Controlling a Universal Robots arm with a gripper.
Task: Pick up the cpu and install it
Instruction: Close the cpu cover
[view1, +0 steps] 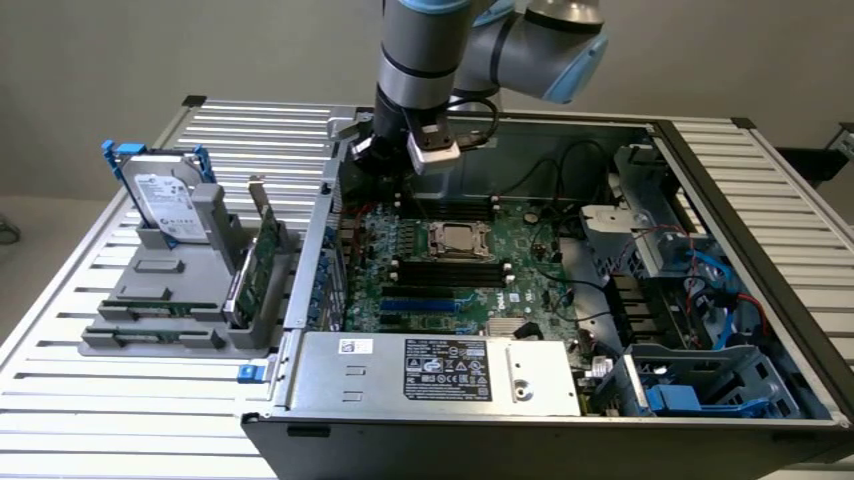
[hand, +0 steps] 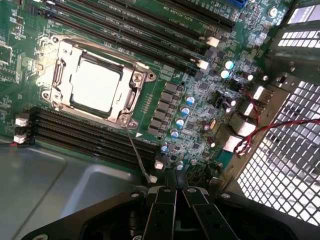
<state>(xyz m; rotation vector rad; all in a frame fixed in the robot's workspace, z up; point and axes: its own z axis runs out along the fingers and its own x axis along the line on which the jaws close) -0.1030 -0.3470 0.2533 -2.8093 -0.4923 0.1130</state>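
1. Black and closed, my pincer (hand: 175, 182) has its two fingers pressed together with nothing between them.
2. It hangs low inside the open computer case (view1: 534, 445), above the green motherboard (view1: 534, 290), toward the far side of the case and the exterior view's left.
3. Just beside my fingertips lies the tip of a thin metal lever (hand: 137, 152), which runs from there to a corner of the socket (hand: 132, 92).
4. The cpu (hand: 95, 85) lies flat in that socket with its bright silver top facing up and the metal frame all around it. It is near my pincer but not touching it.
5. Dark memory slots (hand: 90, 132) run in rows on both sides of the socket.
6. At the near edge of the case sits the grey power supply (view1: 441, 370) with a black label on top.
7. Outside the case, at the exterior view's left, a grey holder (view1: 160, 300) stands on the slatted metal tabletop (view1: 107, 400). A silver hard drive (view1: 174, 205) with blue handles stands upright in it, well apart from me.
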